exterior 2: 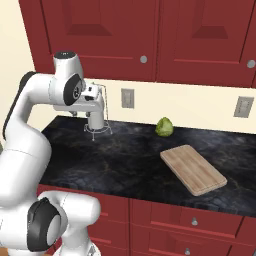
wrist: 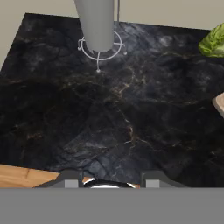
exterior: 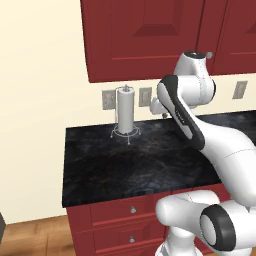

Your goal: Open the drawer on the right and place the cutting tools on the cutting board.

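Observation:
The cutting board (exterior 2: 193, 169) lies flat on the black counter (exterior 2: 125, 160), right of centre; one corner of the cutting board (wrist: 220, 103) reaches the right edge of the hand view. Red drawers (exterior 2: 194, 221) with silver knobs sit shut under the counter. The cutting tools are hidden. My gripper (exterior 2: 82, 114) hangs above the left part of the counter, close to the paper towel roll and well left of the board. Its fingertips (wrist: 72, 177) stand apart, open, with nothing between them; my gripper (wrist: 112, 177) points down at bare counter.
A paper towel roll (exterior: 125, 111) on a wire stand is at the back left of the counter. A round green vegetable (exterior 2: 164, 127) sits by the back wall, beyond the board. More shut red drawers (exterior: 133, 209) line the front. Red upper cabinets (exterior 2: 150, 35) hang above.

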